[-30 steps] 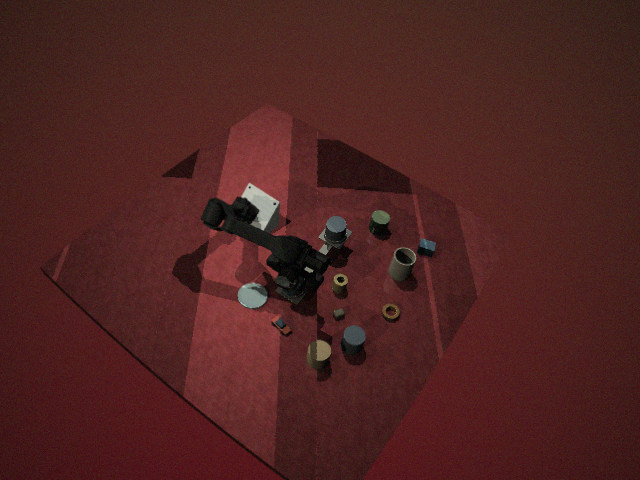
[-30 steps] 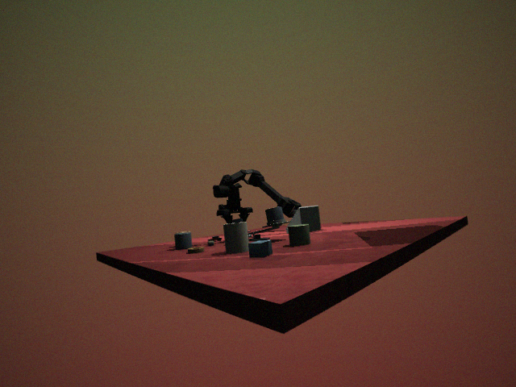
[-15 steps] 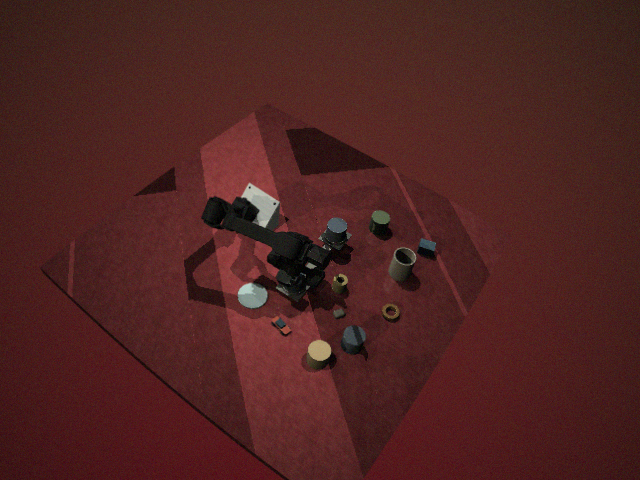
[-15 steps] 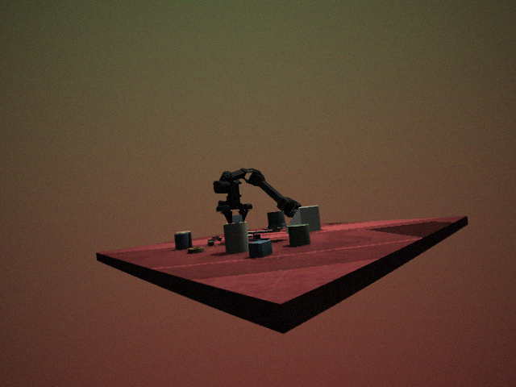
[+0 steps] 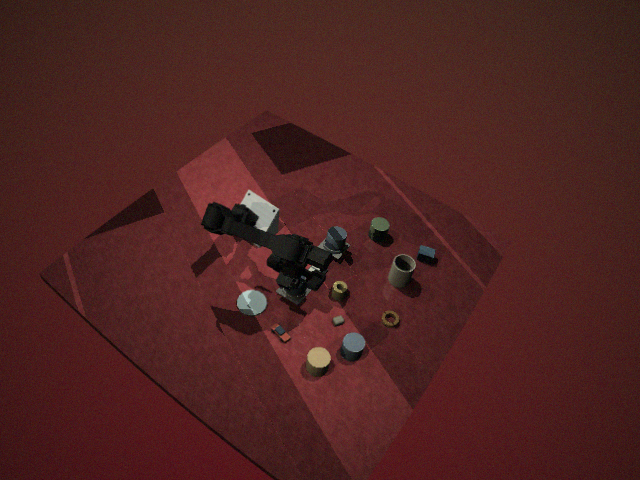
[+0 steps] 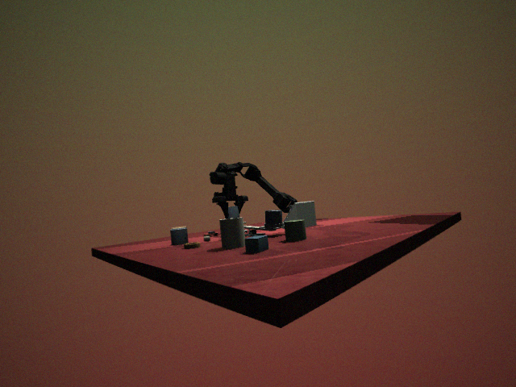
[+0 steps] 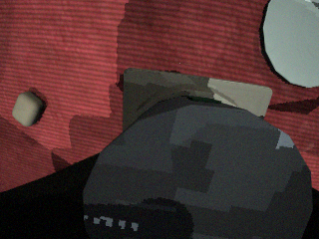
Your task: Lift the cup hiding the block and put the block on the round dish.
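The jaws are closed firmly on one grey-blue cup (image 5: 296,289) (image 6: 233,211) (image 7: 209,154), with its body standing between the fingers. Under it lies the near pan (image 5: 296,299) (image 7: 249,95) of the balance, and I judge that the lifting is beginning, or just begun — how big the gap is, I cannot tell. In the wrist view a dark green sliver (image 7: 204,100) shows at the edge of the cup; maybe it is the block, maybe only a shadow, so the block I cannot place with certainty.

The other cup (image 5: 336,239) (image 6: 273,219) stands on the opposite end, free of the jaws, and it must remain untouched. Further out, the round dish (image 5: 251,302) (image 7: 294,42) lies on the desk (image 5: 170,289) (image 6: 333,250) beside the balance, with no block seen on it.

The next move asks for a straight, slow rise, then putting this cup down on a free place — away from the dish and from the small car (image 5: 280,332) and the yellow hollow cylinder (image 5: 339,296). Only after this can the jaws return for the block
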Controlling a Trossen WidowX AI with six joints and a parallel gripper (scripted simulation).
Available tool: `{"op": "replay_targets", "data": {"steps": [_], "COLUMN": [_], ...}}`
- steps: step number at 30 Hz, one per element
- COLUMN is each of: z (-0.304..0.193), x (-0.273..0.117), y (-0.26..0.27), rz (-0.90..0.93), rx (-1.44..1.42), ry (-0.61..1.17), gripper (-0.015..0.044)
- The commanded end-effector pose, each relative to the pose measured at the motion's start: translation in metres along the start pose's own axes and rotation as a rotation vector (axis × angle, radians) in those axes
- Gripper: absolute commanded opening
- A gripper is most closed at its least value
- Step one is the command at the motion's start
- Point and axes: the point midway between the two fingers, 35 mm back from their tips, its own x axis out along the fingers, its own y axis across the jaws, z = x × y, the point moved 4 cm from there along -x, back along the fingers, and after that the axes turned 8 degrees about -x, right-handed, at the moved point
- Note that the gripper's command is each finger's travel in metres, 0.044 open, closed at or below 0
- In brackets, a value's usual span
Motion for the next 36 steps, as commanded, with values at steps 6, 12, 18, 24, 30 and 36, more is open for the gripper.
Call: {"op": "replay_targets", "data": {"steps": [6, 12, 18, 24, 30, 36], "z": [0.003, 0.003, 0.002, 0.002, 0.002, 0.002], "x": [-0.016, -0.024, -0.031, -0.039, -0.047, -0.055], "y": [0.003, 0.002, 0.002, 0.001, 0.000, -0.001], "rz": [0.027, 0.034, 0.041, 0.047, 0.054, 0.061], "rx": [0.009, 0.006, 0.002, -0.001, -0.005, -0.009], "ry": [-0.009, -0.009, -0.009, -0.009, -0.009, -0.009], "gripper": [0.0000, 0.0000, 0.0000, 0.0000, 0.0000, 0.0000]}}
